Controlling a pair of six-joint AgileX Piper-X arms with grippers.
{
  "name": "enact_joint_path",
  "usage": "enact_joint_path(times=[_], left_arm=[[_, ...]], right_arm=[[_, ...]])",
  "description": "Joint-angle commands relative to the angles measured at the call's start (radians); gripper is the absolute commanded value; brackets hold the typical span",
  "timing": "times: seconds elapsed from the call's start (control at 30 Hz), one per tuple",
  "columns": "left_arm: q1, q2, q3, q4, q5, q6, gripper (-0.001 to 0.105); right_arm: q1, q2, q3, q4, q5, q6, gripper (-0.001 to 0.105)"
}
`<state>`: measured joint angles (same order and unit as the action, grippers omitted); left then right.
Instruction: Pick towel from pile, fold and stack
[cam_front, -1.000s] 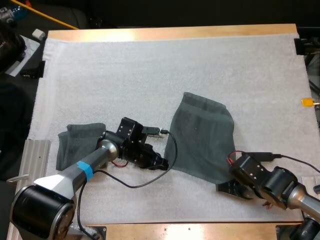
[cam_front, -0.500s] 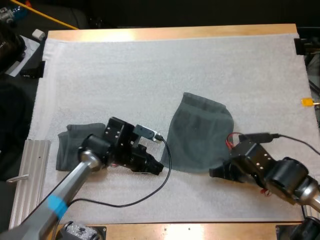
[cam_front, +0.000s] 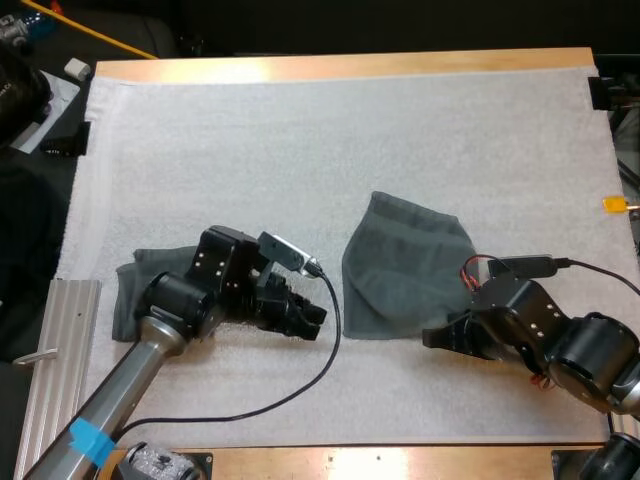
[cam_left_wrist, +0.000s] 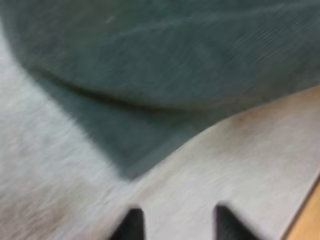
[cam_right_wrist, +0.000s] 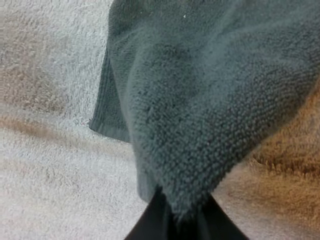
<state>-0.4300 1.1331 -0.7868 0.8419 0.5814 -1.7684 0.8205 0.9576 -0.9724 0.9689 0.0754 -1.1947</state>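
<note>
A dark grey-green towel (cam_front: 405, 260) lies partly folded on the white mat (cam_front: 300, 130), right of centre. My right gripper (cam_front: 432, 338) is at its near right corner, and its fingers (cam_right_wrist: 150, 222) are shut on that lifted corner of the towel (cam_right_wrist: 200, 90). My left gripper (cam_front: 314, 318) sits low on the mat just left of the towel. It stands open (cam_left_wrist: 175, 225), with the towel's edge (cam_left_wrist: 175, 60) a short way ahead of its fingertips. A second folded towel (cam_front: 135, 295) lies at the mat's left side, behind my left arm.
A ribbed metal plate (cam_front: 60, 350) borders the mat at the near left. Dark equipment and a white sheet (cam_front: 45, 100) sit off the table's far left corner. The far third of the mat is bare.
My right gripper has carried the towel's near corner up and left, shortening the towel's near side. My left arm has swung back to the left, its gripper staying beside the towel's left edge.
</note>
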Motion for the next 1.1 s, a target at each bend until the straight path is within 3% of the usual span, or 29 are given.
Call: enact_joint_path(times=[0.0, 0.1, 0.33, 0.43, 0.9, 1.07], left_arm=[[-0.023, 0.036, -0.003, -0.035, -0.088, -0.004, 0.060], [-0.038, 0.093, -0.002, -0.065, -0.111, -0.010, 0.059], [-0.029, 0.233, 0.000, -0.143, -0.077, -0.016, 0.058], [-0.040, 0.220, -0.004, -0.134, -0.089, -0.004, 0.058], [-0.046, 0.419, -0.003, -0.233, 0.021, -0.004, 0.057], [-0.097, 0.448, -0.005, -0.254, 0.007, -0.002, 0.057]], right_arm=[[0.002, 0.005, -0.001, 0.004, -0.003, 0.007, 0.001], [0.002, 0.003, -0.002, 0.001, 0.000, 0.013, 0.001], [0.000, 0.007, -0.001, -0.003, 0.005, 0.015, 0.001], [0.001, -0.005, -0.005, -0.002, 0.013, 0.011, 0.000], [0.003, 0.002, -0.005, -0.003, 0.016, 0.019, 0.000], [0.001, 0.002, -0.005, -0.001, 0.015, 0.025, 0.000]])
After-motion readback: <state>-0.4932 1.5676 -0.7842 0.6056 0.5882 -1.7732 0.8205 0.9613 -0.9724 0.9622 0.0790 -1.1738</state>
